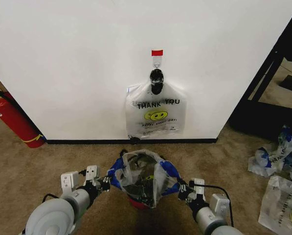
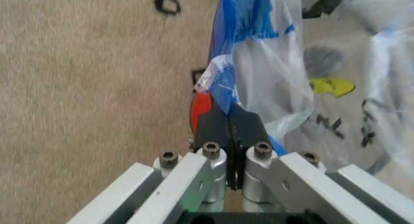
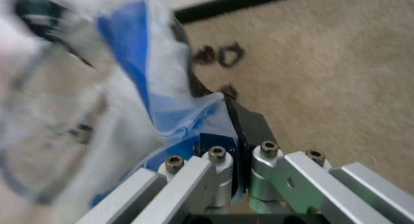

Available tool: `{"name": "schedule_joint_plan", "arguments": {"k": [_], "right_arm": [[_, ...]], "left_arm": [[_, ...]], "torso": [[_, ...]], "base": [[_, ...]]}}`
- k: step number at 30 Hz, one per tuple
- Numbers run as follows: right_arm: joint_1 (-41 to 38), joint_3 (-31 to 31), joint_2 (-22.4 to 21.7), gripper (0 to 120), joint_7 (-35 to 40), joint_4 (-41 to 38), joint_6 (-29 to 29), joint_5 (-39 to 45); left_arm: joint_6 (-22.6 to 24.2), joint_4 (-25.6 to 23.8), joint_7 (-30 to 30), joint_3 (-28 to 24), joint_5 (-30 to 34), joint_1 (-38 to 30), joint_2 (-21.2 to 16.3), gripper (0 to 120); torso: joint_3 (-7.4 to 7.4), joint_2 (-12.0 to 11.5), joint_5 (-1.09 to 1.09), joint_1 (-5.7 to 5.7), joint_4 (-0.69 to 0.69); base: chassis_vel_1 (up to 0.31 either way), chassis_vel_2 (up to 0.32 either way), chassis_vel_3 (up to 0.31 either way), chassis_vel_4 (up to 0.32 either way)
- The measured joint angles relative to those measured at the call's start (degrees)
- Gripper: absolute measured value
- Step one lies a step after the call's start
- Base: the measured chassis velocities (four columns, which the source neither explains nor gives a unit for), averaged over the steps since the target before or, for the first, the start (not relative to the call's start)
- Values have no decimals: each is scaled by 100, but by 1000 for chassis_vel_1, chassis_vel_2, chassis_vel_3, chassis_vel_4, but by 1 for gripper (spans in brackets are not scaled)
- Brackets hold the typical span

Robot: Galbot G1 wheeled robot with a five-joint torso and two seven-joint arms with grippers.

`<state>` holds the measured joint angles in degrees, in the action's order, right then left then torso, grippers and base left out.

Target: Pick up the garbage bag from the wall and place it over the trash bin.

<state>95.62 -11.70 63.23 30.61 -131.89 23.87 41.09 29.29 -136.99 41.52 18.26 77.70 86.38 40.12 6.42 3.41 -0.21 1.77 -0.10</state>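
1. The bag [image 1: 143,174] hangs stretched open between my two grippers, low over the carpet [image 1: 48,161] just out from the wall [image 1: 77,63], its blue patches at both sides and its mouth gaping upward.
2. The bin [image 1: 142,201] sits under the bag; its red base shows below the plastic, and dark mesh shows through the film.
3. My left gripper [image 1: 105,182] is clamped on the bag's left blue edge; in the left wrist view its black fingers [image 2: 216,129] are pressed together with blue plastic [image 2: 226,83] pinched between them.
4. My right gripper [image 1: 181,188] is clamped on the bag's right blue edge; in the right wrist view its fingers [image 3: 253,127] are closed with the film [image 3: 174,122] caught at their tips.
5. On the wall behind, a white "THANK YOU" bag [image 1: 156,115] hangs from a hook [image 1: 157,62] under a red tape strip [image 1: 157,52].
6. A fire extinguisher [image 1: 14,121] leans at the wall's left end, and more bags [image 1: 278,152] lie on the carpet at the right.
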Motion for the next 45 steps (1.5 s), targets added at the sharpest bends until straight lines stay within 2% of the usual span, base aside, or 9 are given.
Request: {"name": "schedule_joint_plan", "arguments": {"k": [6, 14, 24, 30, 37, 40, 45], "right_arm": [[-180, -1, 27, 0, 125, 310, 259, 22], [-632, 54, 173, 0, 135, 944, 327, 99], [-649, 80, 167, 0, 106, 1084, 423, 73], [-1030, 161, 332, 0, 125, 1526, 407, 61], [-1235, 156, 432, 0, 130, 1774, 363, 61], [-1302, 133, 467, 0, 77, 1935, 243, 18], [-1261, 120, 482, 0, -179, 2040, -346, -248]], "left_arm": [[68, 308, 9, -155, -115, 38, 60, 0], [125, 798, -2, -550, -98, -412, 270, 0], [179, 860, -65, -601, -149, -281, 169, 0], [179, 1423, -66, -1126, -307, -755, 384, 0], [164, 1694, -66, -1380, -426, -1037, 489, 0], [108, 1780, -122, -1423, -492, -1088, 505, 0], [55, 1625, -280, -1265, -819, -930, 496, 1]], "torso": [[1, 0, 0, 0, 2], [1, 0, 0, 0, 0], [1, 0, 1, 0, 0], [1, 0, 0, 0, 0], [1, 0, 0, 1, 0], [1, 0, 0, 1, 0], [1, -1, 0, 1, 1]], "base": [[0, 0, 0, 0], [0, 0, 0, 0], [0, 0, 0, 0], [0, 0, 0, 0], [0, 0, 0, 0], [0, 0, 0, 0], [0, 0, 0, 0]]}}
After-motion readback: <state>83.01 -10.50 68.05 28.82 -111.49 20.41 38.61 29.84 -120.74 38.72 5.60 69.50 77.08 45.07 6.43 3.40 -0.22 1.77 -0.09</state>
